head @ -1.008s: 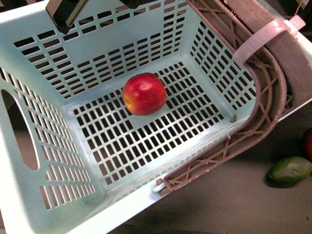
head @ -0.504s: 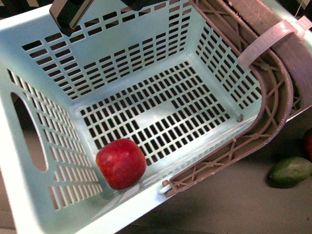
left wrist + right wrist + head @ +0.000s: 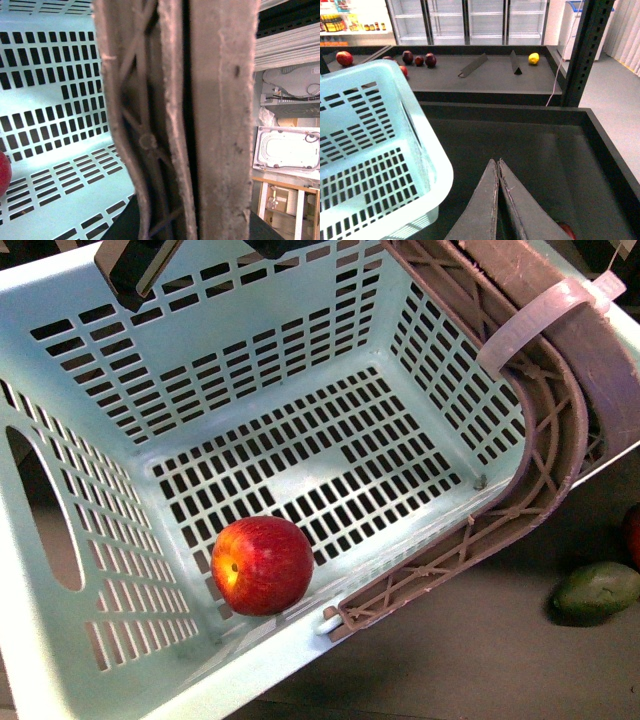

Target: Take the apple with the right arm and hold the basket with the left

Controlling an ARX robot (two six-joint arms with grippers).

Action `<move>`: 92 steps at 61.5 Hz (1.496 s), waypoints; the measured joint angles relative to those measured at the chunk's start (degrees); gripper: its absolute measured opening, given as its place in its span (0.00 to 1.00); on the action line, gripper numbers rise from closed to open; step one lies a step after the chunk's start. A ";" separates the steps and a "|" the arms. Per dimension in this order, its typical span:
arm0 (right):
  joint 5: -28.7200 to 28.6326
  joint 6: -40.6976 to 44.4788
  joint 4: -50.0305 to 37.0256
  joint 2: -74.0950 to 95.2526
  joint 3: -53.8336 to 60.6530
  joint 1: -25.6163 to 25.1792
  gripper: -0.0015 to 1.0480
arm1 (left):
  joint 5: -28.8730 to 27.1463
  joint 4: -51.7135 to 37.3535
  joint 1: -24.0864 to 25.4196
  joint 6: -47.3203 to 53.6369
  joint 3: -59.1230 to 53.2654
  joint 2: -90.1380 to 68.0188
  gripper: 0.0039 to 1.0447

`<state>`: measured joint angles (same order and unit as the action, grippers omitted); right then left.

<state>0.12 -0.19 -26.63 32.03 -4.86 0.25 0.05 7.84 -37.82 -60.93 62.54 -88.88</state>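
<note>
apple resting in the low corner of a tipped basket

the apple (image 3: 262, 565) lay on the slotted floor of the basket (image 3: 240, 675), in the near left corner and touching the near wall. the basket sat tilted, so a round fruit would likely settle there, at the lowest point. the brown handles (image 3: 560, 430) lay folded together along the right side and filled the left wrist view. the left gripper's jaws were hidden behind them, so whether it clamped them could not be told. the right gripper (image 3: 496, 163) hung outside the basket over a dark shelf (image 3: 520, 140), fingers pressed together on nothing, which suggests its part was done. a green fruit (image 3: 597, 588) lay apart on the surface to the right.
</note>
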 joint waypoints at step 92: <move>0.00 0.02 26.56 -31.65 3.82 -0.07 0.21 | 0.33 0.00 0.00 0.00 0.00 0.00 0.15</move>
<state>0.12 -0.16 -0.08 0.38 -1.04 0.19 0.38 7.84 -37.82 -60.93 62.54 -88.88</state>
